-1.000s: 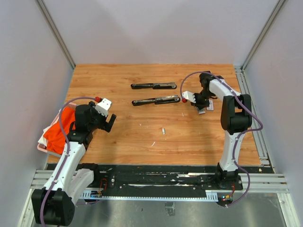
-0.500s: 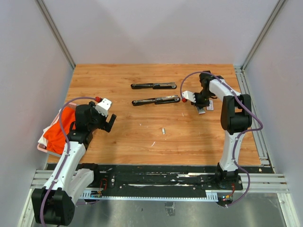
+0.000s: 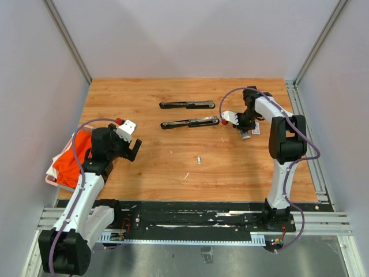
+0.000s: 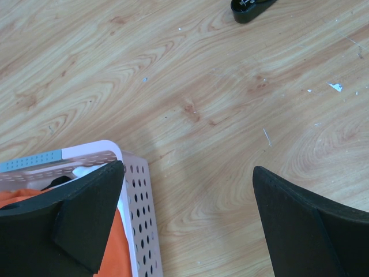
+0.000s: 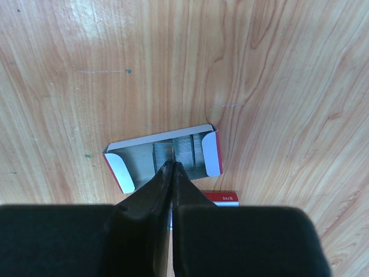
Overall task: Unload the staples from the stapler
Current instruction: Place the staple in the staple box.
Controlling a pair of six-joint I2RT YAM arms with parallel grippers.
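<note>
Now, left gripper (image 4: 187, 173): my jaws wide over table (image 4: 230, 86).
Right gripper (image 5: 171, 168): my jaws pressed together over open box (image 5: 196, 151).
Staples (image 3: 198, 160): loose on table, near side of stapler (image 3: 190, 122).

The right gripper (image 5: 172, 166), jaws pressed together, hides the near middle of the open white-and-red box (image 5: 199, 151). It also hides most of a red flap printed 24/6 (image 5: 222, 198). Seen from the left wrist, a black stapler (image 4: 251, 8) is cut off by the top edge. The pink perforated basket (image 4: 136, 199) runs off the bottom edge behind the left gripper (image 4: 187, 167). From above, the staple strip (image 3: 198, 160) is too small to make out in detail.
</note>
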